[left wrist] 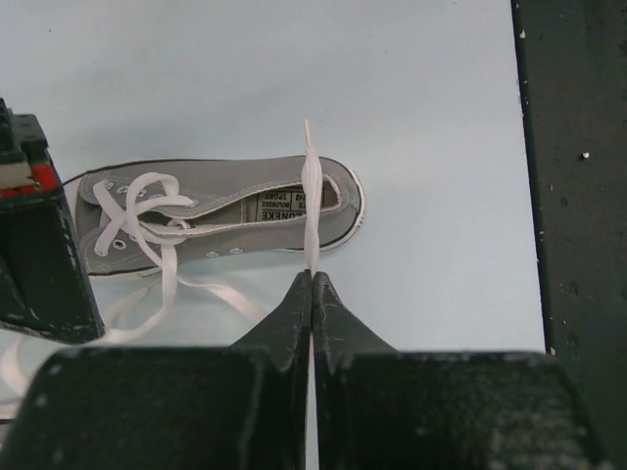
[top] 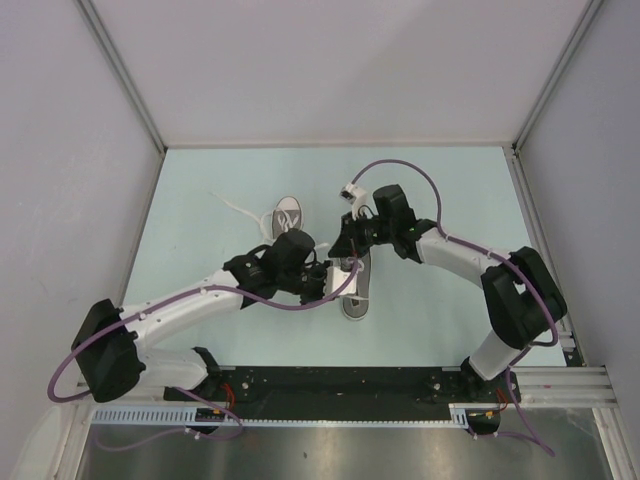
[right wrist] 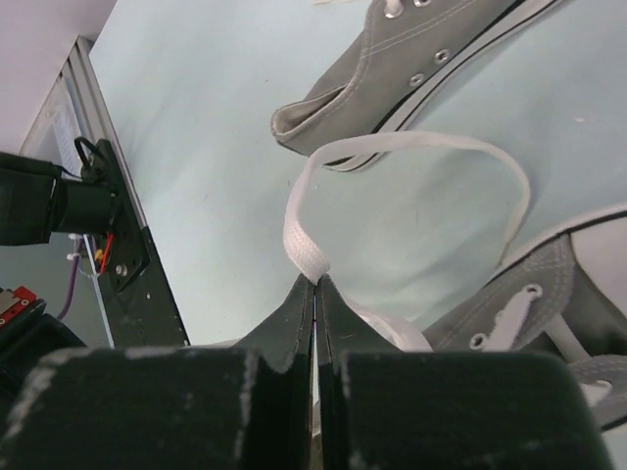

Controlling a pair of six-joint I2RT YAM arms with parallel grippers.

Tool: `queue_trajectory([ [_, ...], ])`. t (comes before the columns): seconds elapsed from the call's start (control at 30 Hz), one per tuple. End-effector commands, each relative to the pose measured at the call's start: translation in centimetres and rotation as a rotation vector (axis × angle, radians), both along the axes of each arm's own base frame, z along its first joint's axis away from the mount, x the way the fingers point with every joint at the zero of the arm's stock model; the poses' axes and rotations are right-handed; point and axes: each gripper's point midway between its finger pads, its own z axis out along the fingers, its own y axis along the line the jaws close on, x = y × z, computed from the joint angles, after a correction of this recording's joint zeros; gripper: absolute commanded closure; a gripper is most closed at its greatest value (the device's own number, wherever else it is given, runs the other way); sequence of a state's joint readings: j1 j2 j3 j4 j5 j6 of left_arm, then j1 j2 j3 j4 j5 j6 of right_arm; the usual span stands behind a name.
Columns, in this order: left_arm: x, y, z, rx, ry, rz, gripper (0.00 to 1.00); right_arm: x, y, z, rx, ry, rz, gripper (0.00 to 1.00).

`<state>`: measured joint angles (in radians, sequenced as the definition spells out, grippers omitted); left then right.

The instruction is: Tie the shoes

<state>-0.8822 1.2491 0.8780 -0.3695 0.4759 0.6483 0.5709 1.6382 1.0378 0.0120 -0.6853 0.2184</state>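
Left fingers pinch a white lace near its loose tip over a grey sneaker; right fingers pinch a looped lace above the table.

This is a robotics lab, and the setup is a closed test cell rather than a room anyone lives or works in. Plain pale wall panels box in a mint-coloured worktop on three sides, held at the corners by aluminium frame posts. At the near edge, a left arm and a right arm, both white and black, are bolted to a black mounting plate beside an aluminium rail. Purple cables loop along the arms. A white slotted cable duct runs in front of the plate, above a brushed steel sheet.
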Motion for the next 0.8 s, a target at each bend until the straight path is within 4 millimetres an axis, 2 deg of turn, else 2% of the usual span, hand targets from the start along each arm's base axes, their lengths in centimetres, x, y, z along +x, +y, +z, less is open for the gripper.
queue_trajectory([
  [0.0, 0.2, -1.2, 1.4, -0.052, -0.048, -0.046, 1.00, -1.3, 1.3, -0.3, -0.008, -0.037, 0.066, 1.00],
  [0.1, -0.1, -0.8, 1.0, -0.051, -0.049, -0.045, 1.00, -1.9, 1.9, -0.7, -0.010, -0.035, 0.092, 1.00],
  [0.13, -0.2, -0.7, 0.7, -0.046, -0.044, -0.042, 1.00, -2.0, 2.0, -0.7, -0.008, -0.035, 0.097, 0.93],
  [0.17, -0.2, -0.6, 0.6, -0.045, -0.043, -0.040, 1.00, -2.1, 2.0, -0.3, -0.001, -0.043, 0.103, 0.75],
  [0.23, -0.4, -0.4, 0.3, -0.047, -0.029, -0.025, 1.00, -1.8, 1.8, 0.6, 0.002, -0.073, 0.106, 0.65],
  [0.27, -0.4, -0.4, 0.5, -0.055, -0.029, -0.023, 1.00, -1.8, 1.0, 1.2, -0.022, -0.067, 0.099, 0.61],
  [0.43, -0.7, -0.3, 0.2, -0.072, -0.002, 0.002, 1.00, 0.0, -2.4, 2.5, -0.104, -0.216, 0.092, 0.59],
  [0.57, -0.6, -0.6, 0.1, -0.084, 0.012, 0.015, 1.00, -0.3, -4.5, 0.6, -0.232, -0.270, 0.135, 0.59],
  [0.77, -0.2, -0.7, 0.0, -0.084, 0.020, 0.044, 1.00, 0.2, -5.5, -1.2, -0.311, -0.290, 0.149, 0.59],
])
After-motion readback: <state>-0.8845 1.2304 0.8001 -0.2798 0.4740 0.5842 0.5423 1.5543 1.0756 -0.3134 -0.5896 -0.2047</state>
